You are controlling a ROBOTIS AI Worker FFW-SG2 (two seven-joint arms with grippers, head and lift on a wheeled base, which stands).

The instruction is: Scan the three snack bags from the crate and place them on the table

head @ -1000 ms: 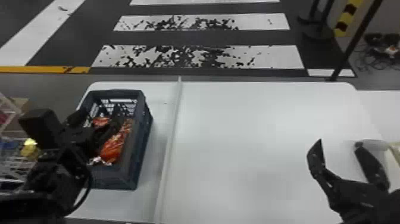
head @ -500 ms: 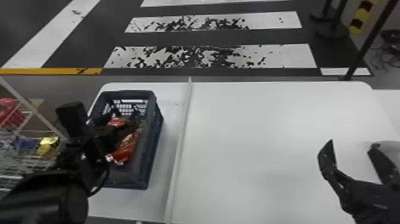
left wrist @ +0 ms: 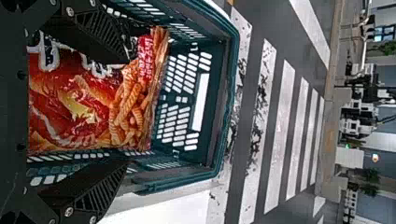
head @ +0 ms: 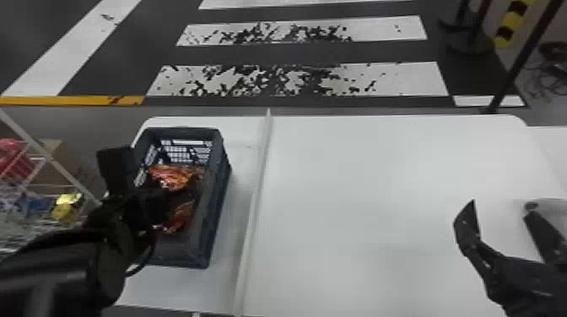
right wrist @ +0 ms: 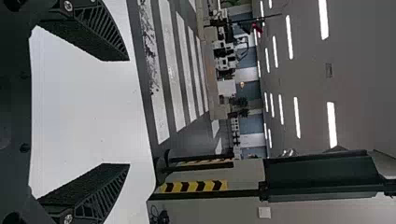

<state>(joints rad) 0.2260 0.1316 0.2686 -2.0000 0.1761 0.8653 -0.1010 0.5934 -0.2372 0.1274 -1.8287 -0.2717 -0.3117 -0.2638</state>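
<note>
Smooth white table (head: 358, 177); left claw (head: 180, 197) spread near glossy snack bag (left wrist: 70, 107), latticed crate (head: 215, 210); right claw (head: 501, 205) agape.

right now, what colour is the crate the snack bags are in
Dark blue-green crate, best in the left wrist view.

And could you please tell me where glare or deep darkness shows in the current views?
Head view: a soft, uneven sheen on the white table, and the left arm so dark that little detail shows; left wrist view: glossy highlights on the snack bag; right wrist view: ceiling lights glaring as bright white strips.
</note>
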